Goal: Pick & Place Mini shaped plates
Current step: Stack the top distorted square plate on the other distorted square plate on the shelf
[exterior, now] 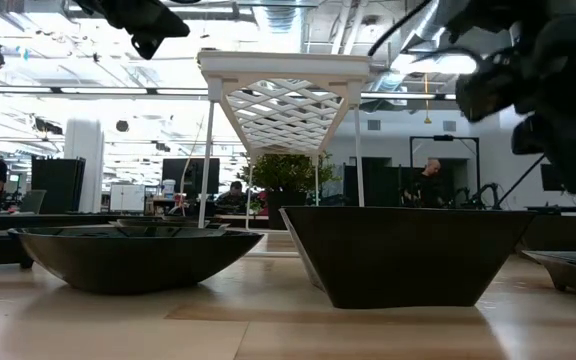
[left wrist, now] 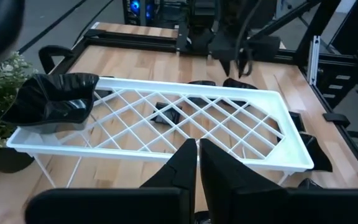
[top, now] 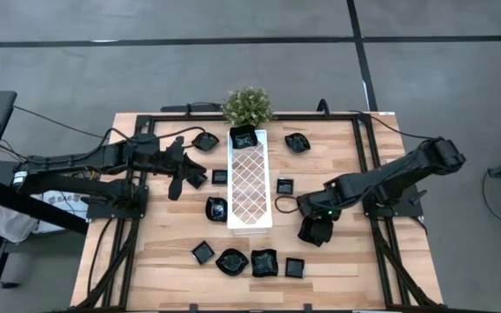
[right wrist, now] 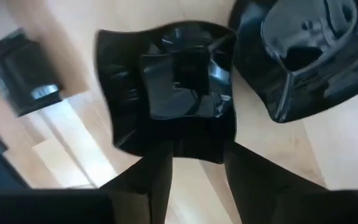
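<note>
A: What is on the light wooden table (top: 337, 261)?

B: A long white tray with a criss-cross bottom (top: 250, 183) stands on thin legs in the middle. Small shiny black plates lie around it. One wavy black plate (top: 243, 136) sits on the far end of the tray, right by a little green potted plant (top: 248, 106).

A: Where are the other plates?

B: Four sit in a row along the near edge: a small square plate (top: 203, 252), a leaf-shaped plate (top: 231, 261), a wavy-edged square plate (top: 263, 263) and another little square plate (top: 295, 267). A round-cornered one (top: 217, 209) lies just left of the tray. A tiny square one (top: 284, 185) lies just right of it. Another black plate (top: 297, 143) sits near the far right corner, and one more (top: 204, 139) sits on the far left side.

A: What is the right gripper (top: 313, 231) doing?

B: It hangs low over the table, near the row of plates. In its own camera its two dark fingers (right wrist: 145, 177) stand apart, with nothing between them. The wavy-edged square plate (right wrist: 169, 93) lies flat on the wood just past the tips.

A: And the left gripper (top: 175, 185)?

B: It is up in the air, left of the tray. Its fingers (left wrist: 182, 165) are pressed together and hold nothing.
</note>
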You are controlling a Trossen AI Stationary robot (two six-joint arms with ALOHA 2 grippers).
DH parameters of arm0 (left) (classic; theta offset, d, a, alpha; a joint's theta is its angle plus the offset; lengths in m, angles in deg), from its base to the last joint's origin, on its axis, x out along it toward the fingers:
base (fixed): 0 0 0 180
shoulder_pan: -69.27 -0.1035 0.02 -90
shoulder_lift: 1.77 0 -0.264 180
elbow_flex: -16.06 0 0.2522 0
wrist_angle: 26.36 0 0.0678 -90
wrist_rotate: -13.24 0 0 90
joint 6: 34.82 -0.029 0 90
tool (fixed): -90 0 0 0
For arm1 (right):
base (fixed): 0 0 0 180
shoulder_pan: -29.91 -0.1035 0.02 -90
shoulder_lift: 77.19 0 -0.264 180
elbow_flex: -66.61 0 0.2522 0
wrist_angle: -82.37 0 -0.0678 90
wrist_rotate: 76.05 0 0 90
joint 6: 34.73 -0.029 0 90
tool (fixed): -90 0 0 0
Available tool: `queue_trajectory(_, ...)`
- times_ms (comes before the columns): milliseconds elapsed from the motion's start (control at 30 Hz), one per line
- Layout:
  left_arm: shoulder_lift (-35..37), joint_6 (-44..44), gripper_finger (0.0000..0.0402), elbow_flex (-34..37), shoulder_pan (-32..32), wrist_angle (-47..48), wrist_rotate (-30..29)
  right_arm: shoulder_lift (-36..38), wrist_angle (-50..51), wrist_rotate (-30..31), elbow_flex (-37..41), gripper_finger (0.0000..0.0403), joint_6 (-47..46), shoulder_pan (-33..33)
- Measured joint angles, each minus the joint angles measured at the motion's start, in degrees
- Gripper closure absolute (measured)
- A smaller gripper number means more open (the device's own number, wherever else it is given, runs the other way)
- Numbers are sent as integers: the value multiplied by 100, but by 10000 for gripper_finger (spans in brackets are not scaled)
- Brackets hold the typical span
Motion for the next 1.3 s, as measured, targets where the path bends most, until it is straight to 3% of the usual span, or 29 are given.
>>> queue_trajectory(300, 0, -5, 381, 0, 0, -2, -2, -309, -15, 261, 0, 249, -340, -42)
queue_trajectory(567, 0, -5, 381, -2, 0, -20, -2, -303, 24, 310, 0, 265, -336, -35)
queue_trajectory(900, 0, 4, 381, -4, 0, -62, 0, -296, 24, 240, 0, 290, 748, -367)
queue_trajectory(1300, 0, 10, 381, -7, -2, -97, -2, -222, 180, 287, 2, 295, 782, -490)
